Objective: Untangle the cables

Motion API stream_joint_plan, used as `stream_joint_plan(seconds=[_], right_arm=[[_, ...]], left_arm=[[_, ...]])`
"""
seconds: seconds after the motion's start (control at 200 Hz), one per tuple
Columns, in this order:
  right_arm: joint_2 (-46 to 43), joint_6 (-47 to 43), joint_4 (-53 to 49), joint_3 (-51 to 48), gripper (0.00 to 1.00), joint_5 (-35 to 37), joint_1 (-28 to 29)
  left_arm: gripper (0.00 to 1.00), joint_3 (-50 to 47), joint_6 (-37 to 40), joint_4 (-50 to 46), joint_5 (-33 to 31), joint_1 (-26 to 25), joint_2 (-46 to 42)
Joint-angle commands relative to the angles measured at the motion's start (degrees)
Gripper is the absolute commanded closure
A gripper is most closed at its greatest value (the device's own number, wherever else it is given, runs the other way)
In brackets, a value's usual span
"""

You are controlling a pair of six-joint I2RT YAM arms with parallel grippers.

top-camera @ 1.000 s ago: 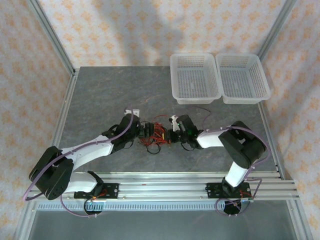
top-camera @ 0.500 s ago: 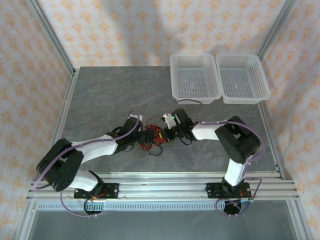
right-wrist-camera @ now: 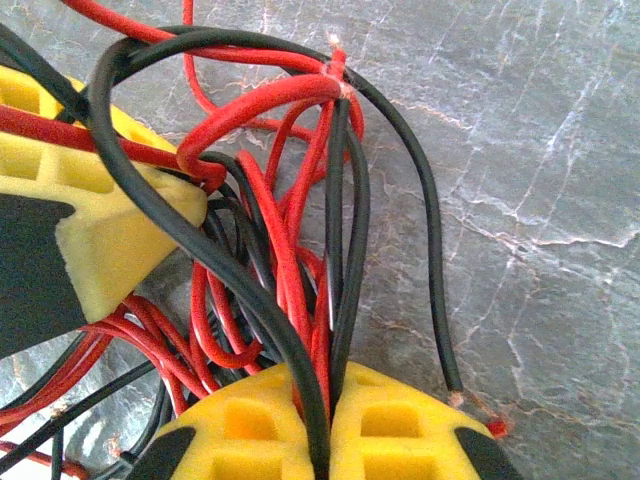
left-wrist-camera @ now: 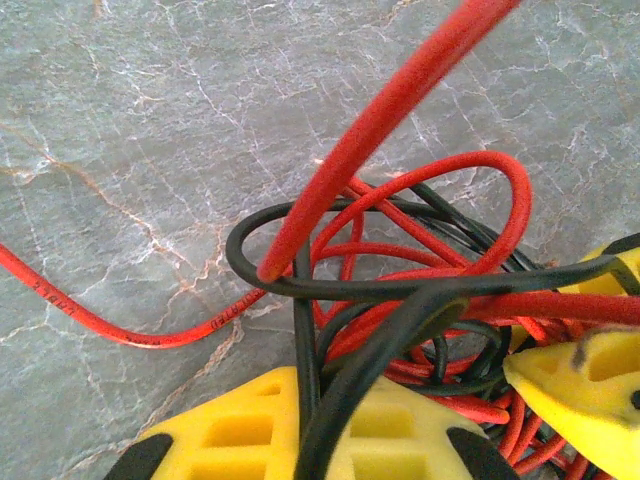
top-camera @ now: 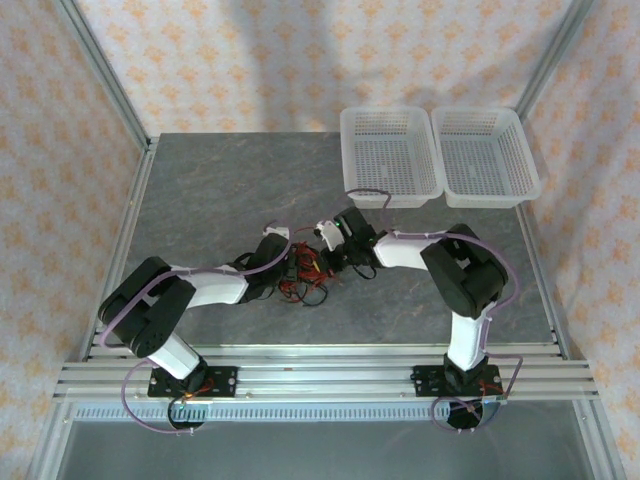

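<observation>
Cables (top-camera: 306,274), a red and black clump, lie mid-table (top-camera: 200,190) between both arms. Left gripper (left-wrist-camera: 320,392) is clamped narrow on a black strand. The right gripper (right-wrist-camera: 328,388) pinches red and black strands, jaws closed.

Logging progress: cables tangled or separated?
Tangled. Red and black cables loop through one another in one clump.

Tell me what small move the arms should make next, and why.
Probably draw them slowly apart: the left gripper and the right gripper are each shut on strands of the cables, a red-and-black knot bunched between them.
</observation>
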Motion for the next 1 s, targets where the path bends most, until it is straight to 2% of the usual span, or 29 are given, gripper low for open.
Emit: stream_joint_plan(seconds=[0.0, 0.17, 0.245, 0.4, 0.501, 0.806, 0.996], right_arm=[[1.68, 5.8, -6.57, -0.97, 0.81, 10.08, -0.19], [-4.35, 20.72, -5.61, -2.12, 0.36, 14.16, -0.27], [-7.24, 28.63, -4.42, -3.52, 0.29, 15.1, -0.23], [-13.15, 44.14, 3.17, -10.28, 0.27, 14.25, -0.19], [-16.45, 51.34, 7.62, -14.26, 0.29, 14.78, 0.78], [-18.25, 61.24, 10.49, -15.0, 0.3, 20.64, 8.08], [-14.99, 64.61, 12.19, -15.12, 0.29, 21.4, 9.39]], left_arm=[[1.0, -1.64, -2.44, 2.51, 0.35, 0.16, -0.56], [1.0, -5.66, -10.84, 2.77, -0.74, 0.13, -4.09], [1.0, -8.07, -16.26, 5.73, 0.12, 0.18, -4.79], [1.0, -11.77, -26.73, 12.51, 1.74, 0.19, -4.26], [1.0, -12.3, -30.92, 13.03, 0.94, 0.12, -3.85], [1.0, -12.11, -34.48, 9.12, -4.76, -1.45, -6.15], [1.0, -13.49, -36.8, 9.47, -6.51, -2.08, -7.31]])
